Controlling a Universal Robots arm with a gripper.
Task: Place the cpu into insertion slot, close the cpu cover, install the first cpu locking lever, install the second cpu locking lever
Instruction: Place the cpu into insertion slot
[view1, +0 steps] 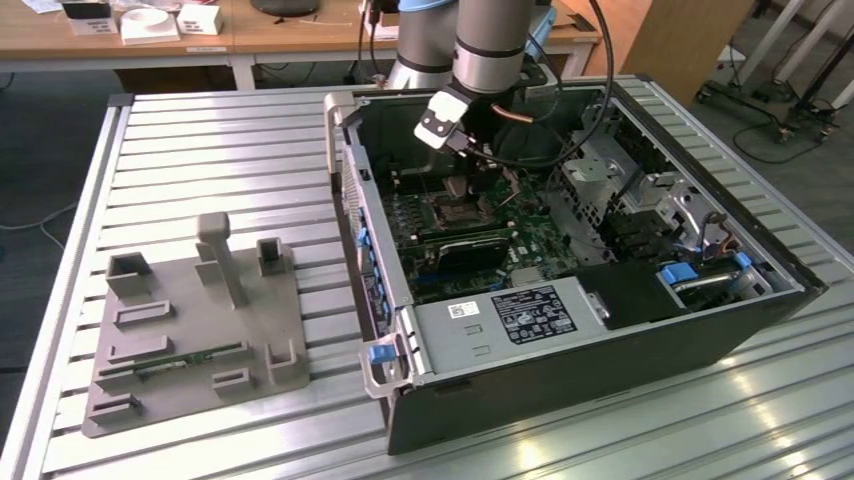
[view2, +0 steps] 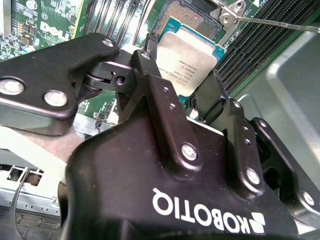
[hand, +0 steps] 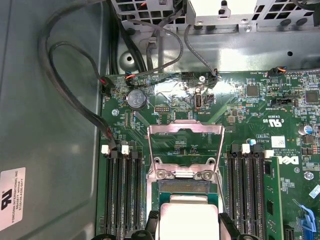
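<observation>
My gripper (hand: 187, 231) is shut on the cpu (hand: 187, 215), a silvery square chip pinched at two opposite edges between the black fingers (view2: 150, 47). In both wrist views the chip hangs just above the insertion slot (hand: 182, 187), whose dark contact field shows past the chip's edge. The cpu cover (hand: 185, 128), a thin metal frame with a square window, stands swung up and open behind the slot. A thin locking lever (view2: 280, 20) sticks out free beside the cover hinge. In the exterior view the gripper (view1: 454, 150) reaches into the open computer case above the slot (view1: 445, 207).
Long black memory slots (hand: 122, 195) flank the socket on both sides. Black cables (hand: 75, 85) run along the case wall. The case (view1: 601, 340) lies open on a slatted metal table, with a grey parts fixture (view1: 187, 320) on the exterior view's left.
</observation>
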